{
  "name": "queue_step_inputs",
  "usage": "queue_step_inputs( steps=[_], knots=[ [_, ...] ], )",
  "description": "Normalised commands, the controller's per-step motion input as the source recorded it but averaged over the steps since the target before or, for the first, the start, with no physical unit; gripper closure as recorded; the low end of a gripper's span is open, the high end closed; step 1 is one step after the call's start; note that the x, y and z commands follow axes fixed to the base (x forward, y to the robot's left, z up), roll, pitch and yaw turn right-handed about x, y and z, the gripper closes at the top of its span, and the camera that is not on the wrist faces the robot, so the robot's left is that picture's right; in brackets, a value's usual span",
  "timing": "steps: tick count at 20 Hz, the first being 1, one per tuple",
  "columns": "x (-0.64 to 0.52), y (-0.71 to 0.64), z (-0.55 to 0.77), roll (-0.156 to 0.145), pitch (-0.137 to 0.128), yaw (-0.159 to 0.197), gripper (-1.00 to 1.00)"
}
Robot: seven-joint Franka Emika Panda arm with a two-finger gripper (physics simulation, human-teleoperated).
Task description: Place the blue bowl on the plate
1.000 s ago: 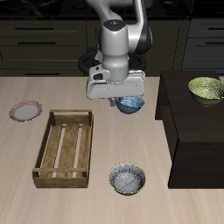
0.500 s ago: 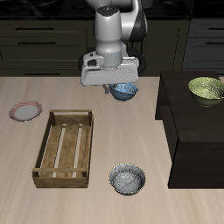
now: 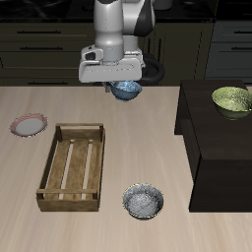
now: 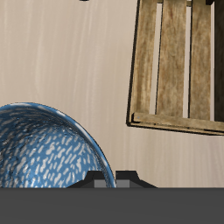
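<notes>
Near the table's (image 3: 108, 212) front edge sits a grey-white bowl (image 3: 144, 202). It rests flat on the wood, just beside the front corner of the crate (image 3: 74, 165).

The crate is a wooden box with slats on its floor. It lies flat, a bit farther back than the grey-white bowl. In the wrist view the crate (image 4: 175, 63) shows its slats and its rim, with bare table next to it.

The plate (image 3: 29, 125) lies farther back, near the table's side edge, a little way from the crate's back corner. It has a pinkish-red rim and a pale middle. It is well apart from the blue bowl.

A dark cabinet (image 3: 212, 133) stands on the other side of the table. A green bowl (image 3: 233, 99) sits on top of it.

Farthest back, the gripper (image 3: 125, 90) hangs above the table with the blue bowl (image 3: 126, 92) in it. The bowl is up in the air, not touching the wood. In the wrist view the blue bowl (image 4: 48, 149) fills the space close to the gripper, and the rim sits right at the fingers. The gripper is closed on the bowl's rim.
</notes>
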Motion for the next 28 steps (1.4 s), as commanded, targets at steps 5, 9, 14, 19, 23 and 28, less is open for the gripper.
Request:
queue_step_inputs(
  steps=[5, 9, 14, 19, 23, 28],
  knots=[
    [-0.14, -0.34, 0.06, -0.024, 0.003, -0.005, 1.0],
    [-0.12, -0.23, 0.0, -0.015, 0.022, -0.021, 1.0],
    [-0.12, -0.35, 0.05, -0.034, -0.003, -0.021, 1.0],
    [-0.13, -0.26, -0.02, -0.019, 0.014, -0.014, 1.0],
    [-0.14, -0.45, 0.0, -0.043, 0.006, -0.017, 1.0],
    [-0.11, -0.31, 0.08, -0.039, -0.028, 0.004, 1.0]
  ],
)
